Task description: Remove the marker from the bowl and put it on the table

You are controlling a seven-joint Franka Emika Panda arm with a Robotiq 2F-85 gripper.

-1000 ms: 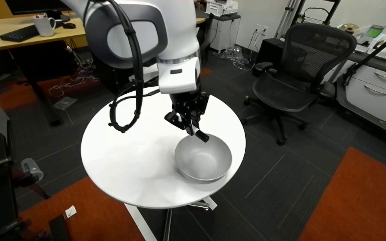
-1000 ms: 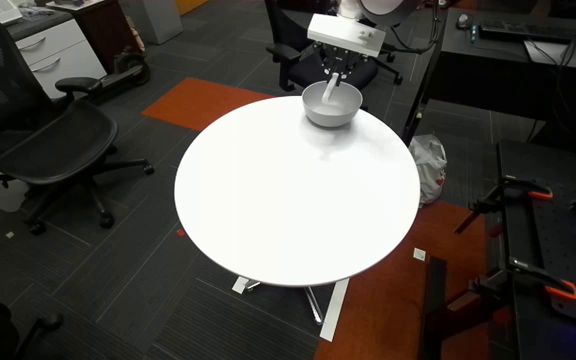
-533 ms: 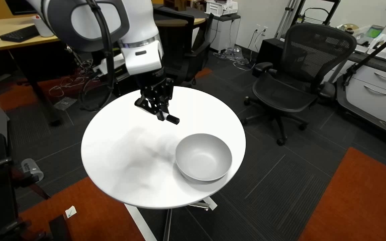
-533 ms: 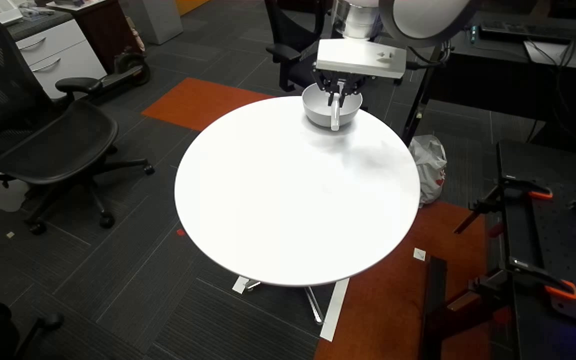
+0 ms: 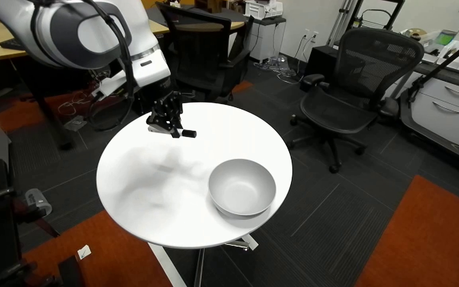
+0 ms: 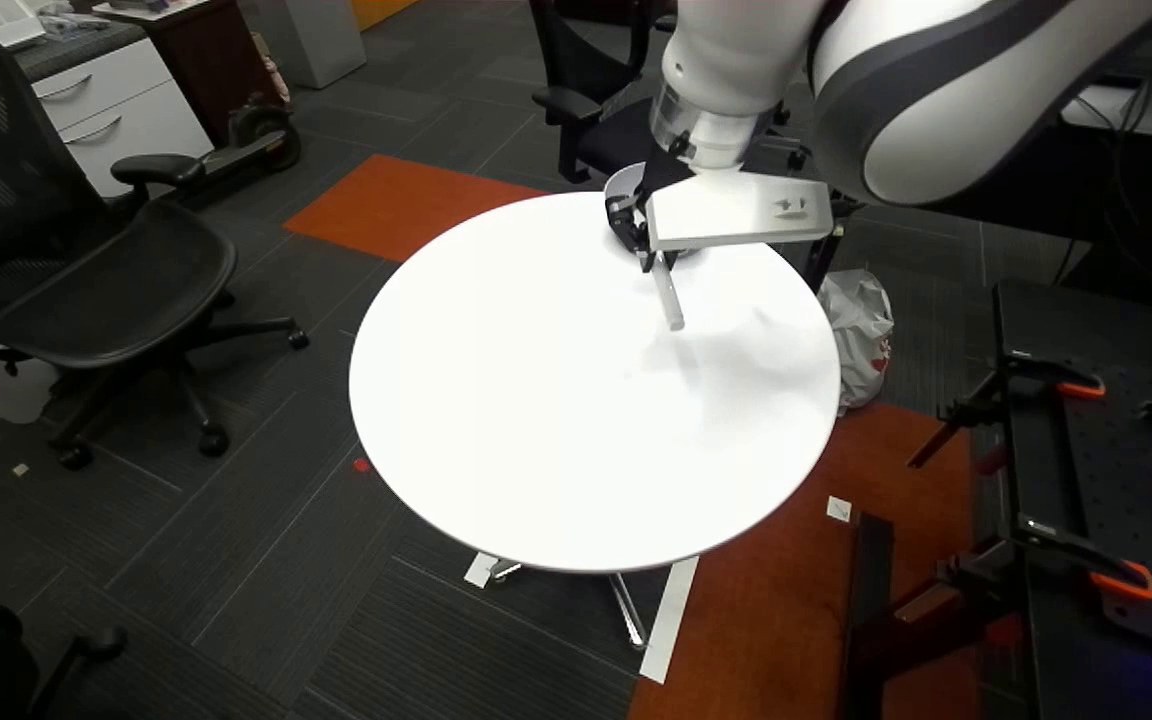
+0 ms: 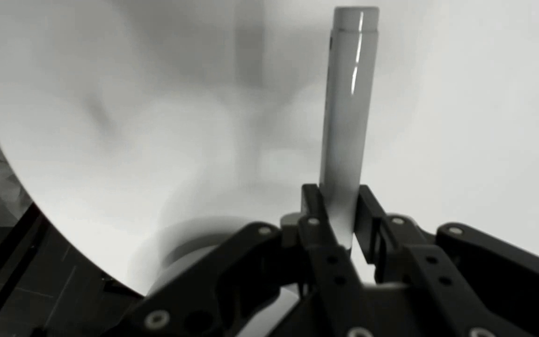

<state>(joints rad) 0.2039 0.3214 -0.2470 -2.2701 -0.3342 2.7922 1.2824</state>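
Note:
The marker, a grey-white stick with a black end (image 5: 189, 134), is held lengthwise above the table (image 5: 197, 233), away from the bowl. It also shows in an exterior view (image 6: 670, 297) and reaches up the wrist view (image 7: 348, 107). My gripper (image 5: 176, 132) is shut on it near the black end; its fingertips (image 7: 338, 194) press both sides. The marker is slightly tilted, apart from the tabletop, with shadows below. The grey bowl (image 5: 242, 187) stands empty near the table's edge. In an exterior view the arm hides most of the bowl (image 6: 624, 183).
The round white table also fills much of an exterior view (image 6: 536, 400). A black office chair (image 5: 197, 56) stands behind it, near the arm. Another mesh chair (image 5: 365, 79) stands off to the side. A black bench with clamps (image 6: 1116, 480) is beside the table.
My gripper has carried the marker from above the bowl across to over the bare tabletop, and the marker has turned closer to level. The bowl has not moved.

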